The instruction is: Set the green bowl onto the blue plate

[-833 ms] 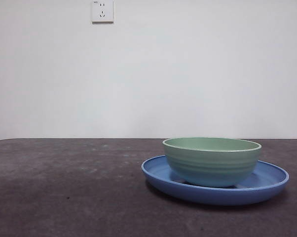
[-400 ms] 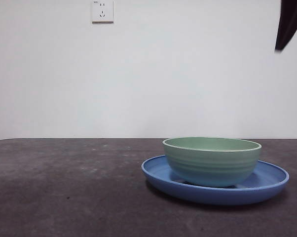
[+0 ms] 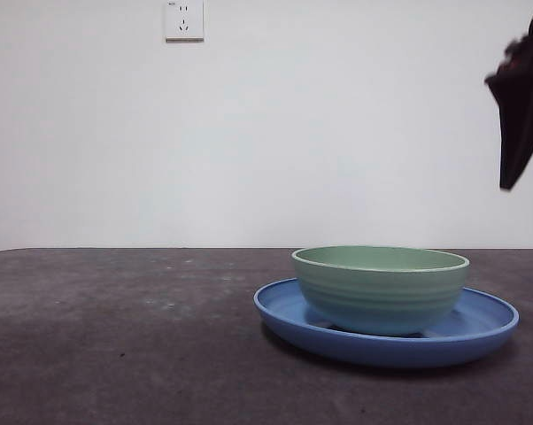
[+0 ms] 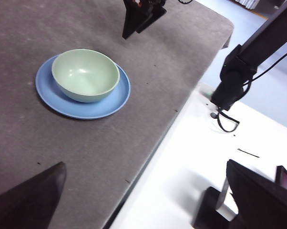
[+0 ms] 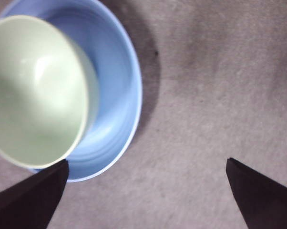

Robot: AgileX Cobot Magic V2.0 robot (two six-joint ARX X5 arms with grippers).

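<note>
green bowl (image 3: 381,288) sits upright inside the blue plate (image 3: 479,332), so the placing looks done. right gripper (image 5: 146,191) hangs above and just beside the plate, jaws spread, holding nothing. left gripper (image 4: 148,191) waits well apart, also spread and empty.

From my station I see a dark grey table (image 3: 116,336) with a mottled, felt-like top, faintly speckled. Behind it rises a plain white wall (image 3: 293,133), and a white wall socket (image 3: 184,19) sits high on it, well left of centre
</note>
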